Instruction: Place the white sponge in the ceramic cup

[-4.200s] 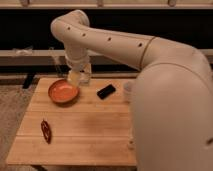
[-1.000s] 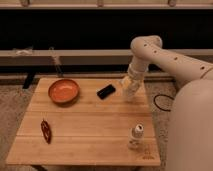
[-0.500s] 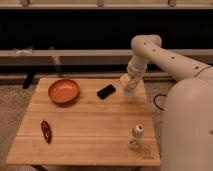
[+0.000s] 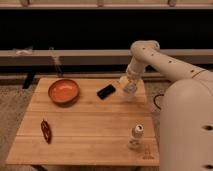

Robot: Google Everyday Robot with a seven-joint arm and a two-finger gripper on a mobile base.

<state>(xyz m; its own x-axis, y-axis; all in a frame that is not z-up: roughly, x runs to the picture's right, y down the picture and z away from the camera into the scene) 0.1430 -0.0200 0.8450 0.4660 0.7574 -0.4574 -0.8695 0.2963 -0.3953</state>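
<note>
Camera view: your pincer (image 4: 128,86) hangs over the desk's (image 4: 90,135) far right part, clenched on the white sponge (image 4: 123,81). The ceramic cup looks to sit right beneath, though it's hard to make out. Centre over the rim, lower straight down, and let go only once the sponge is inside.

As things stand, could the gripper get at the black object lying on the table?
Probably yes. The gripper hangs shut at the table's far right edge, with the white sponge at it. The black object lies just left, nothing between them, though the sponge occupies the gripper.
</note>
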